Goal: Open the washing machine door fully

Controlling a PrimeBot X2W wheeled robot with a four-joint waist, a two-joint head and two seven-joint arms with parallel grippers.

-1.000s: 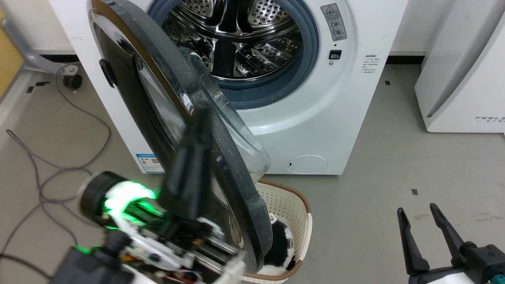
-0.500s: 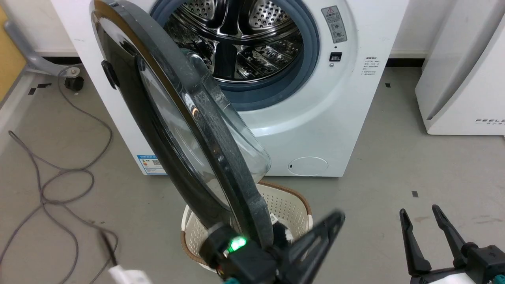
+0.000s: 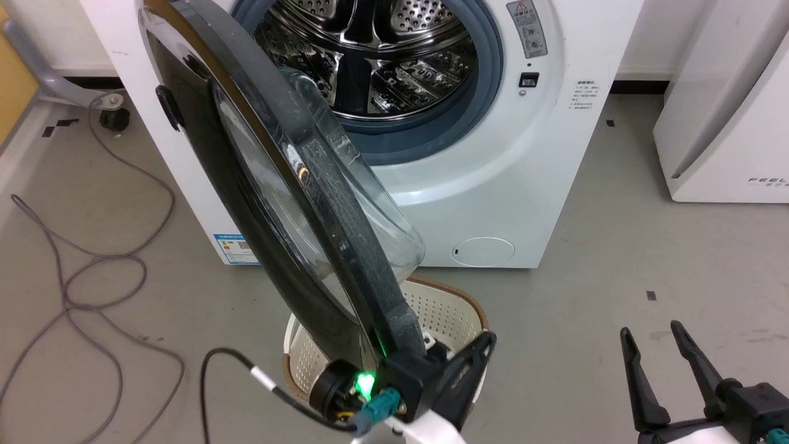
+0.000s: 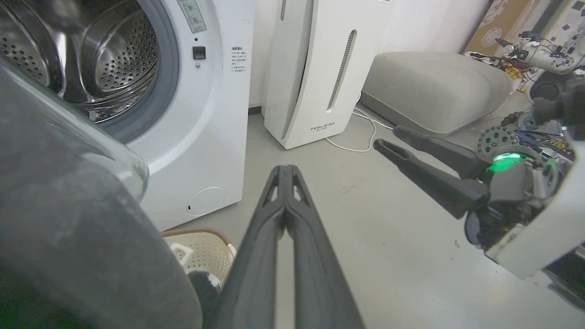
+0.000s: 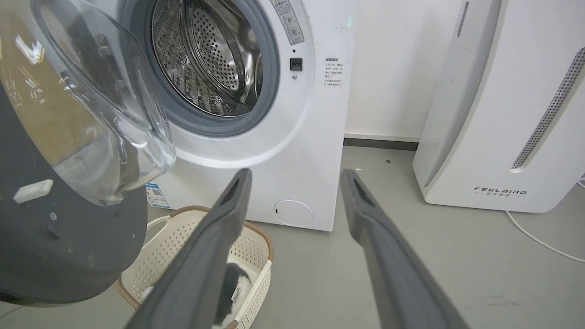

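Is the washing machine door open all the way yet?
The washing machine door is unlatched and swung well out, so the drum shows. The shut left tool sits by its lower edge, gripping nothing; the right tool is open. Left: pushing it wider.

left gripper: fingers were long, dark grey, tapered | left wrist housing: was black, green LED lit, teal connector, looped black cable with white band | right gripper: had matching black fingers, green wrist light, white forearm shell with rounded edges
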